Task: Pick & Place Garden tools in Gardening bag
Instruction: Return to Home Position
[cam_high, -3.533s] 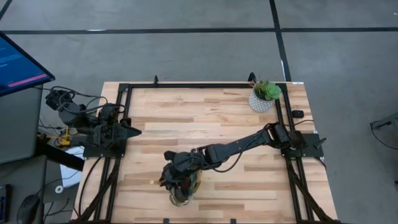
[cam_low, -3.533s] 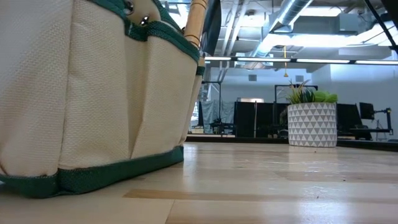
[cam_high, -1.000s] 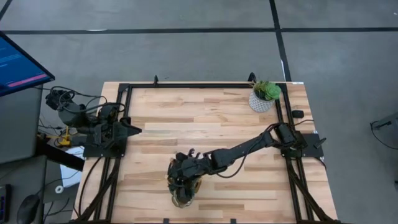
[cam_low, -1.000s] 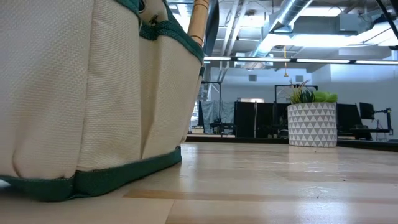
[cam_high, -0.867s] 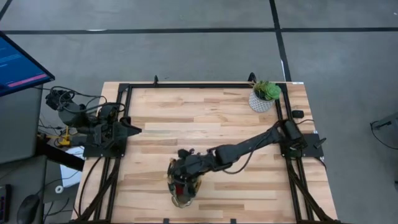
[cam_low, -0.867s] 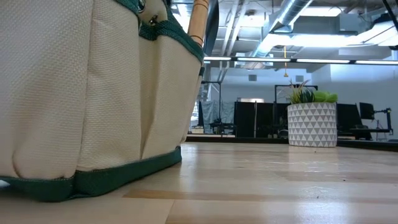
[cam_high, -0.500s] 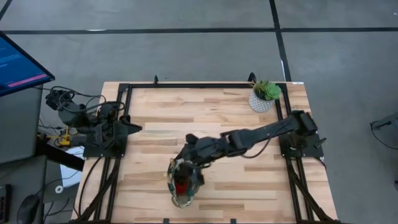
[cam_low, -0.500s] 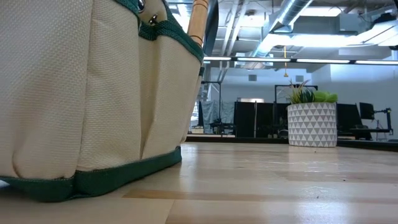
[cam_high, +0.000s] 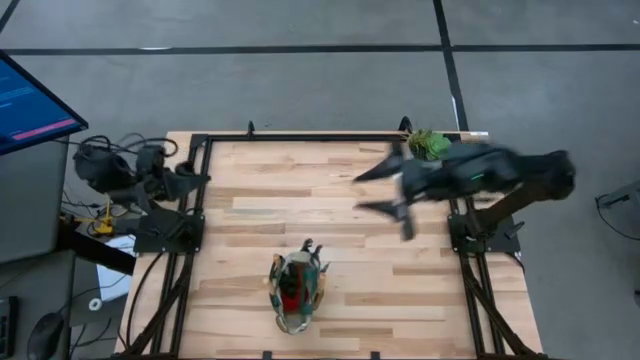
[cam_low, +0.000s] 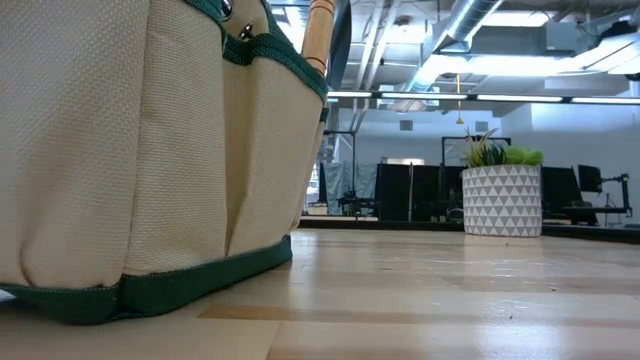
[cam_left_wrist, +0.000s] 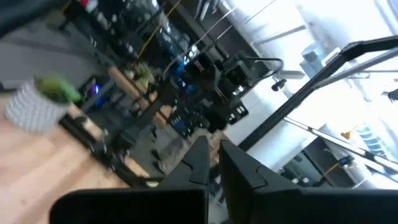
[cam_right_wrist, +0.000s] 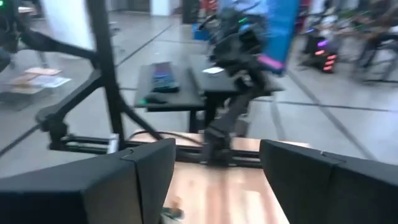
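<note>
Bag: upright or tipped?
Upright. In the low view the bag sits flat on its green base on the table, with a wooden handle poking up from its top.

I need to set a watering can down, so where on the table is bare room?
Bare wood spans the middle of the table, between the left gripper and the open right gripper, and right of the gardening bag. The plant pot corner is crowded.
</note>
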